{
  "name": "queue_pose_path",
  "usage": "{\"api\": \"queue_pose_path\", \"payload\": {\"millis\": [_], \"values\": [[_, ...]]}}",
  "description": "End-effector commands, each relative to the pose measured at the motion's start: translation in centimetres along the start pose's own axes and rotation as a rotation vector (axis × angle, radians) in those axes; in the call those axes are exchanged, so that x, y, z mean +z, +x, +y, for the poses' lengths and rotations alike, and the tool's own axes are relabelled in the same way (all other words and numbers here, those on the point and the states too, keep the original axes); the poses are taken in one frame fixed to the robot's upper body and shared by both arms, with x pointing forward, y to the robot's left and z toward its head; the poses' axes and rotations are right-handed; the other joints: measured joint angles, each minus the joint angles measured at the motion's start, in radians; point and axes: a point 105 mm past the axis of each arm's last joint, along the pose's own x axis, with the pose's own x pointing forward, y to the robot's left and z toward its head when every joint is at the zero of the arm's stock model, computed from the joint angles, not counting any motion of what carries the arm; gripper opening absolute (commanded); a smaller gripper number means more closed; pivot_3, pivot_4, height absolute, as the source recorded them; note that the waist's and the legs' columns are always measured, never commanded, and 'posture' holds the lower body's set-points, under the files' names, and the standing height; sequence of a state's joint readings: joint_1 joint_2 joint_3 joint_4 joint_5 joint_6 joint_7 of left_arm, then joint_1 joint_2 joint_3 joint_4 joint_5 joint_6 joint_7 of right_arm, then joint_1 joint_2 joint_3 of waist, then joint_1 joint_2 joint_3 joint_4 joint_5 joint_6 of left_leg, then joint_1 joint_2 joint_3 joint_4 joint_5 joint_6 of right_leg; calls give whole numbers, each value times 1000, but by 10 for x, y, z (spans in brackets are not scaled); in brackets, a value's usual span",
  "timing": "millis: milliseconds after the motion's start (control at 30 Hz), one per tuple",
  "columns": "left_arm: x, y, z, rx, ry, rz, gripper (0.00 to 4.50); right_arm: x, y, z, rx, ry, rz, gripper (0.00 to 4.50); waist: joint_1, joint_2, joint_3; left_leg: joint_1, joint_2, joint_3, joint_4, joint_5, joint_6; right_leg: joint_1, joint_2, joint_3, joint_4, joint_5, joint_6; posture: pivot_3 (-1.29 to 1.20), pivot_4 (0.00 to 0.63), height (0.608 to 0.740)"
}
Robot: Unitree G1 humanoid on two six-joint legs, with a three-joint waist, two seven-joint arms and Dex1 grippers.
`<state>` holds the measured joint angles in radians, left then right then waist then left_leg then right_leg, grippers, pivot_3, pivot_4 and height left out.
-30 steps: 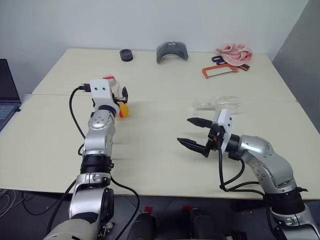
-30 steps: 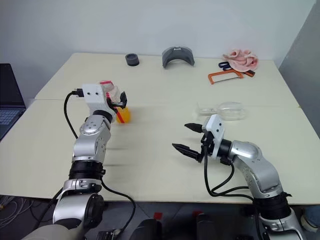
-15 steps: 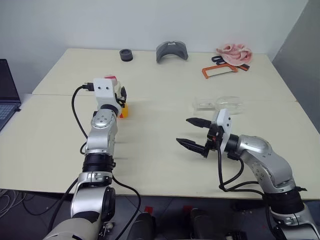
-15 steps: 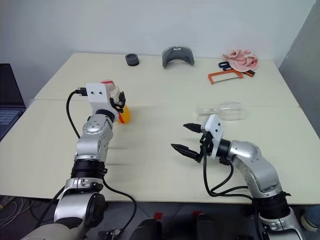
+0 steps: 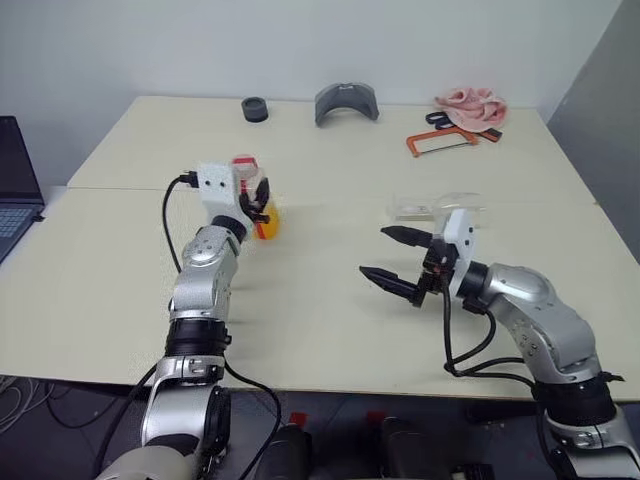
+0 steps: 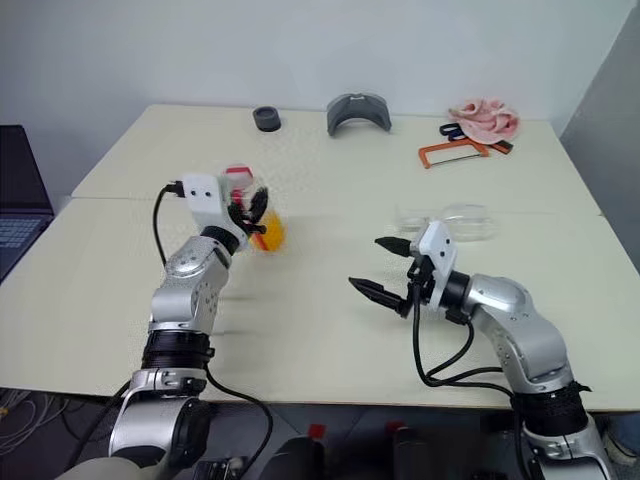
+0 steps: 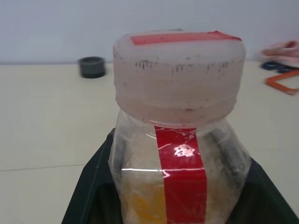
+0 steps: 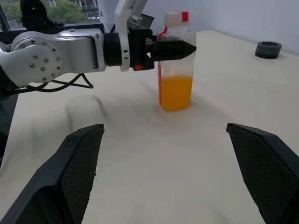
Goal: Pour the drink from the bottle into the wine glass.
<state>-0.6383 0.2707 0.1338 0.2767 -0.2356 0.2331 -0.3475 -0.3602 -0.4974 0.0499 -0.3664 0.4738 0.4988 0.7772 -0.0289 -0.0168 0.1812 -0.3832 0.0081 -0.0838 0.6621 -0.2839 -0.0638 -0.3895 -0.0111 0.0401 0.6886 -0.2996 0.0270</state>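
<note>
Bottle (image 8: 175, 60), a small clear squarish plastic one with a red label stripe and a white-and-red cap, stands upright on the cream table (image 5: 320, 300), its lower part filled with bright orange-yellow drink (image 8: 176, 92). The left end effector (image 8: 174, 48) is pinching it around the upper body, just below the cap. The grasp looks made, so the step in hand is securing and lifting the bottle. The clear stemmed wine glass (image 6: 452, 219) lies on its side on the table, just beyond the right end effector (image 5: 397, 256), whose black fingers are spread wide and hold nothing. Next, judging from this, the glass must be stood upright and the cap, still on, taken off before any pouring.
</note>
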Motion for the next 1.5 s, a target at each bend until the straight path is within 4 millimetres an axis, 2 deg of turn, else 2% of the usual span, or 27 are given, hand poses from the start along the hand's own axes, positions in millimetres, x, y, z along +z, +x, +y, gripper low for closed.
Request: {"api": "queue_pose_path", "payload": {"millis": [33,133,267,400,567,1033,1133,1300,1333,1433,1500], "values": [[28,-8,-53,-365,23,-96,1839,24,-11,0,-32,-49,-49,4500,0,0,0,0,0,0,0,0,0,0,0,0,0,0,0,0,150,740],[32,-23,-94,-678,77,-91,1838,47,-13,0,-62,-59,-99,4500,-1,0,0,0,0,0,0,0,0,0,0,0,0,0,0,0,150,740],[33,-31,-115,-882,104,-70,1838,64,-1,7,-60,-53,-131,4500,-6,0,0,1,1,1,0,-1,1,0,2,1,0,0,0,0,150,740],[31,-34,-131,-1034,141,-46,1838,66,11,4,-95,-40,-108,4500,-5,0,0,1,0,0,0,-2,3,0,5,0,1,0,0,0,150,740],[29,-32,-135,-1084,153,-39,1838,64,18,11,-58,-29,-73,4500,-4,0,0,0,1,0,0,-2,4,0,3,1,0,0,0,0,150,740],[23,-40,-135,-1137,150,-17,1838,55,31,9,-75,-6,-66,4500,-4,0,0,-1,1,0,0,-2,4,-1,3,0,0,0,0,0,150,740],[23,-41,-134,-1140,151,-14,1838,54,33,10,-69,-6,-64,3843,-4,0,0,-1,1,0,0,-2,4,-1,3,1,0,0,0,0,150,740],[23,-42,-134,-1147,149,-8,1838,53,34,11,-51,-11,-66,2080,-4,0,0,-1,1,0,0,-2,4,-1,3,1,0,0,0,0,150,740],[23,-42,-134,-1151,148,-6,1838,53,34,12,-36,-18,-68,1896,-4,0,0,-1,1,0,0,-2,4,-1,3,1,0,0,0,0,150,740],[24,-43,-133,-1169,152,3,1837,57,37,20,86,-93,-88,1904,-5,0,0,-1,0,0,0,-2,4,-1,3,1,0,0,0,0,150,740],[24,-46,-133,-1200,152,16,1833,54,36,24,230,-175,-61,1904,-5,1,0,0,0,0,0,-2,4,-1,4,1,0,0,0,0,150,740]]}}
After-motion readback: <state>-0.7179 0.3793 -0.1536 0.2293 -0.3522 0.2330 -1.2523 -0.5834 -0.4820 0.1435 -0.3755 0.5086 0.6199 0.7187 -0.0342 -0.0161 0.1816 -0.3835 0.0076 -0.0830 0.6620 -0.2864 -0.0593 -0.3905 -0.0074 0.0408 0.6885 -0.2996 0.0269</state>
